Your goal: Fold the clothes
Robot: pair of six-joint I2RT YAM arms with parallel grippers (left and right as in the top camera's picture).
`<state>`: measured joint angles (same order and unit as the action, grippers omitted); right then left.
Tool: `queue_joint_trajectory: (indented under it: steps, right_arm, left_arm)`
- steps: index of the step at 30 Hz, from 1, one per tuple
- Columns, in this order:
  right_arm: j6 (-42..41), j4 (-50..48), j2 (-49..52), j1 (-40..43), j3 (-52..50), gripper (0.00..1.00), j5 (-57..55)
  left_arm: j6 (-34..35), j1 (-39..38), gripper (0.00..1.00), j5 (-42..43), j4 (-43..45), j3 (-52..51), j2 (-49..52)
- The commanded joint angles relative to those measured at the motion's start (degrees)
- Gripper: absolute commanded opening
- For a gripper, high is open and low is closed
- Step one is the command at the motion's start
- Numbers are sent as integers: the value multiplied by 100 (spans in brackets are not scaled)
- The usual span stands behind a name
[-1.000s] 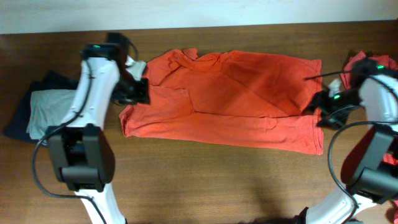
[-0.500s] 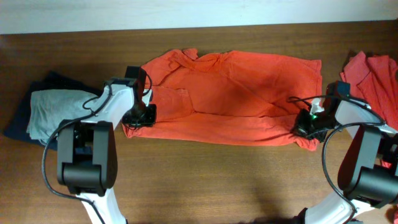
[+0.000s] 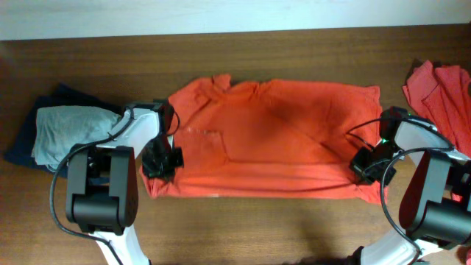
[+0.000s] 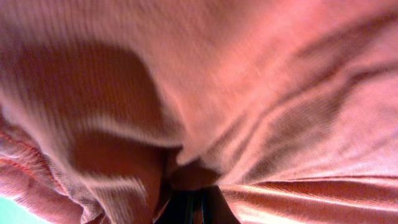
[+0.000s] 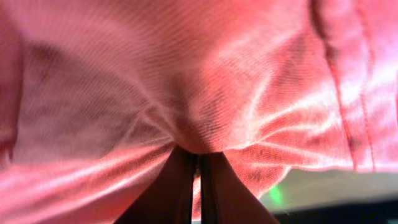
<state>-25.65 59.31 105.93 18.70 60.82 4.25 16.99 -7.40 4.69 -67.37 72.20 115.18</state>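
One of the clothes, an orange-red T-shirt [image 3: 272, 140], lies spread across the middle of the table, collar to the left. My left gripper [image 3: 160, 160] is shut on its left edge, below the sleeve. My right gripper [image 3: 366, 163] is shut on the hem end at the right. In the left wrist view the shirt [image 4: 249, 81] fills the frame and bunches into the closed left gripper [image 4: 194, 208]. In the right wrist view the shirt [image 5: 186, 74] gathers into a pinch at the tips of the right gripper [image 5: 199, 186].
A second orange-red garment [image 3: 436, 85] lies crumpled at the far right edge. Folded navy and pale grey garments [image 3: 62, 132] sit at the left. The brown wooden table [image 3: 257, 228] runs along the front, and a pale wall borders the back.
Both grippers came down onto the shirt's side edges and shut on the fabric. The shirt's near edge has shifted toward the front of the table.
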Motion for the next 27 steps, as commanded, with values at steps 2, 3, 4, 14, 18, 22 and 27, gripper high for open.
queue_joint_trajectory:
  steps: [2,3,4,14,18,22,27]
  right_arm:
    - [-404,2,-382,15,-114,4,-1591]
    - [-404,-15,-442,15,-114,4,-1589]
    - [-402,-39,-487,15,-114,4,-1589]
    - [-11,-293,-962,7,282,62,-813]
    - [227,-181,-1215,7,702,70,-540]
    - [839,-149,-1274,4,1075,73,39]
    - [1064,-448,-1274,4,1191,77,719]
  left_arm:
    - [313,4,1,-70,-623,-127,179]
    - [313,-13,1,-66,-699,-127,179]
    - [315,-48,2,-63,-756,-127,179]
    - [267,-166,28,-748,-404,251,-804]
    - [264,-166,58,-920,-411,428,-1473]
    - [-459,-173,61,-538,44,511,-1869]
    - [-2210,-282,70,999,1725,619,-1952]
